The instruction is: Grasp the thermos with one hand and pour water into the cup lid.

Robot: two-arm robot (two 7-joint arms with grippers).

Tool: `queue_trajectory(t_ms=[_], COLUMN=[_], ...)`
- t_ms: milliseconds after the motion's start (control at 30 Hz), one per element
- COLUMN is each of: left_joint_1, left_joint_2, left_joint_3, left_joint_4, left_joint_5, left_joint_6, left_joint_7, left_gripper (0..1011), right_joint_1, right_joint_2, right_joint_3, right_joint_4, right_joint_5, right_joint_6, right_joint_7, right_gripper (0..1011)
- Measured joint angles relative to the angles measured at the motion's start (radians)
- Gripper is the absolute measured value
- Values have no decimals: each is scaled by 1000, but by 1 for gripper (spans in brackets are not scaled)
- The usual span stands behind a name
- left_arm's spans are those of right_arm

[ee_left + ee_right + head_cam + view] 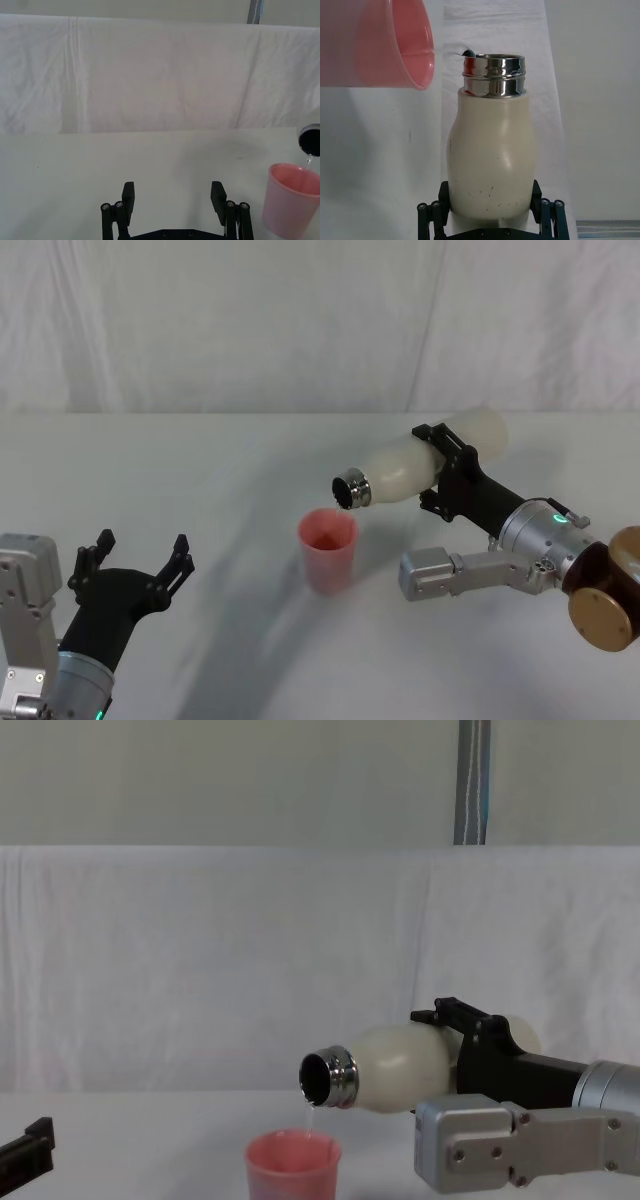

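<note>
Two grippers in play, one working. Table [200, 460] is white-draped, same cloth hung behind it.

Right gripper [447, 472] holds the thermos [420, 465] off the table, black fingers [434, 215] clamped on both sides of the cream body around its middle. Thermos is tipped close to horizontal, steel neck [330, 1078] pointing toward the robot's left and angled slightly down, well out past the fingertips. Thin stream of water falls from the lower lip of the neck in the chest view.

Cup lid [327, 549] stands upright on the table directly under the neck opening, clear of the right fingers and not touching the thermos. From the right wrist view its pink rim [427, 45] sits just beside the steel mouth.

Left gripper [140, 562] sits low on the robot's left side, well apart from the cup lid, fingers [128, 197] spread wide with nothing between them. From the left wrist view the cup lid [292, 200] is off beyond one fingertip, thermos mouth above it.
</note>
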Motion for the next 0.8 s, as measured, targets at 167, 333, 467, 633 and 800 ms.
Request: queue_trajectory(t_ms=[167, 333, 467, 633, 800], left_joint_1=[0, 0, 0, 0, 0], left_joint_2=[0, 0, 0, 0, 0], left_joint_3=[0, 0, 0, 0, 0], left_joint_4=[0, 0, 0, 0, 0], left_joint_5=[0, 0, 0, 0, 0], left_joint_6=[0, 0, 0, 0, 0], left_joint_7=[0, 0, 0, 0, 0], left_gripper=[1001, 1001, 1001, 1001, 1001], right_joint_1=[1, 2, 3, 5, 7], right_joint_2=[1, 2, 2, 3, 2], right_joint_3=[-2, -4, -5, -6, -7], right_joint_4=[-1, 0, 0, 2, 4], right_joint_5=[-2, -4, -5, -6, -6], right_joint_6=[1, 1, 1, 0, 0], right_joint_7=[0, 0, 0, 1, 1], right_gripper=[950, 950, 950, 950, 950])
